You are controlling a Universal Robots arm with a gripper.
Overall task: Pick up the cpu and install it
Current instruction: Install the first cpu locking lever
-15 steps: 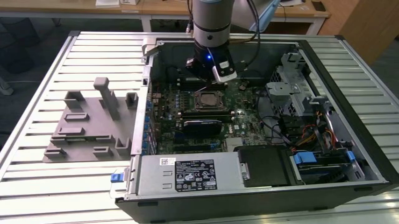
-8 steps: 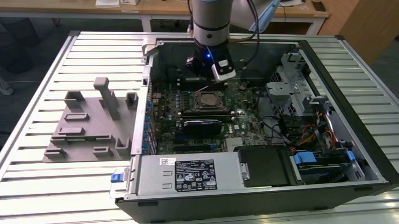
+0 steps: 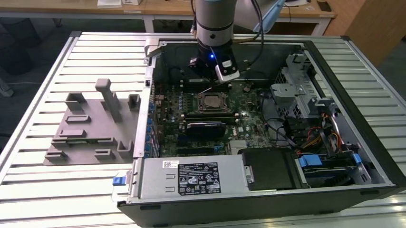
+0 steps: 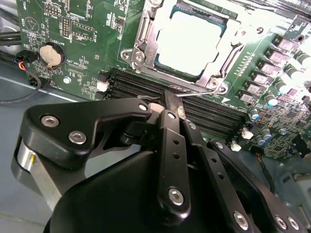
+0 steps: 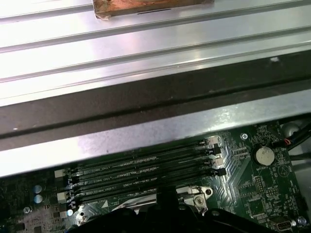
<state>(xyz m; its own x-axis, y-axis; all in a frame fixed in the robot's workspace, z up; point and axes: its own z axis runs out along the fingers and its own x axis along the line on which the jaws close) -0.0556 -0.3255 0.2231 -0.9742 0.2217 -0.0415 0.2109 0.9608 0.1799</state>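
One cpu (image 4: 190, 42) lies flat in the motherboard (image 4: 77, 48) socket, shiny top up, square, so no long axis shows; the socket's metal frame (image 4: 146, 46) surrounds it. In the exterior view the cpu (image 3: 209, 101) sits mid-board inside the open computer case (image 3: 355, 61). The single end effector (image 4: 167, 104) hovers near it above four memory slots (image 5: 146, 167), its fingers pinched narrow, holding nothing. One grey holder tray (image 3: 89, 137) rests on the counter (image 3: 38, 180).

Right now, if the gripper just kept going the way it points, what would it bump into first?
Probably the thin metal lever beside the socket, just off the tip of the gripper in the second wrist view. Past it lie the memory slots, with the cpu seated beyond. Depth is hard to judge.
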